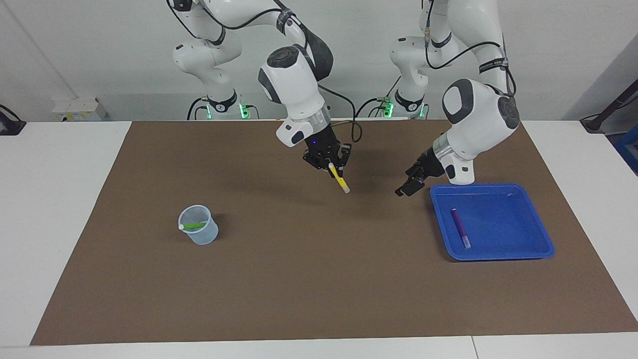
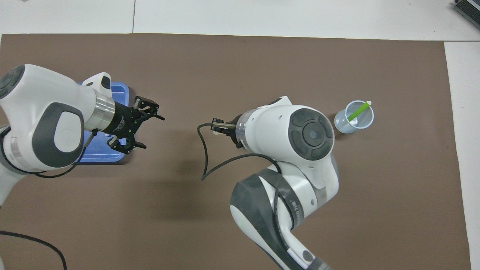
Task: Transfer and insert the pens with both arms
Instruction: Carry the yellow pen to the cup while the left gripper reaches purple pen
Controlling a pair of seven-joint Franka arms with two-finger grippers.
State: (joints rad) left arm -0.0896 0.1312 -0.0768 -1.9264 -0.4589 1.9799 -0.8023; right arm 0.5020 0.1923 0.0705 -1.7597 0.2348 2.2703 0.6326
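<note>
**Yellow pen held over the mat**

Brown mat (image 1: 299, 279) covers the white table. Right gripper (image 1: 331, 168) hangs over mid-mat, clamped on the yellow pen (image 1: 340, 182), seen clearly only from the facing view. Left gripper (image 2: 144, 127), spread wide and empty, hovers beside the blue tray (image 1: 518, 252) holding the purple pen (image 1: 460, 227). Green pen (image 2: 358, 111) leans in the cup (image 2: 343, 125).

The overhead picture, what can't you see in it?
- Yellow pen: mostly hidden under the right arm's black gripper; only the facing view shows the right gripper shut on it.
- Purple pen: the left arm covers it and most of the blue tray.
- Green pen: its lower end is down inside the cup.
</note>
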